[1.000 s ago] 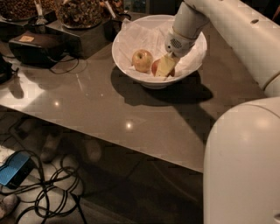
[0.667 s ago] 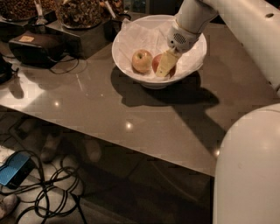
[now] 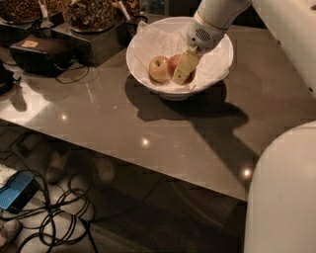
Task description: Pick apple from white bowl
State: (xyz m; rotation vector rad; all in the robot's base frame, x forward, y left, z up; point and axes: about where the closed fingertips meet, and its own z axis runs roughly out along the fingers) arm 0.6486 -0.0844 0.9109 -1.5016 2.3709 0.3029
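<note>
The white bowl (image 3: 212, 69), lined with crinkled white paper, stands at the far side of the grey table. Two apples lie in it. The reddish-orange apple (image 3: 173, 63) is in the middle, and a paler yellow-green apple (image 3: 158, 68) lies just to its left. My gripper (image 3: 182, 73) reaches down into the bowl from the upper right. Its pale yellow tip sits over the right side of the reddish apple and hides much of it.
The grey table (image 3: 148, 128) has its front edge running diagonally to the lower right. A black box (image 3: 42, 53) with cables and dark containers of snacks (image 3: 91, 15) stand at the back left. Cables (image 3: 54, 217) and a blue device (image 3: 17, 190) lie on the floor below.
My gripper has stayed in the bowl at the reddish apple, edging slightly left. The arm's upper part and the robot's body have shifted to the right in the view.
</note>
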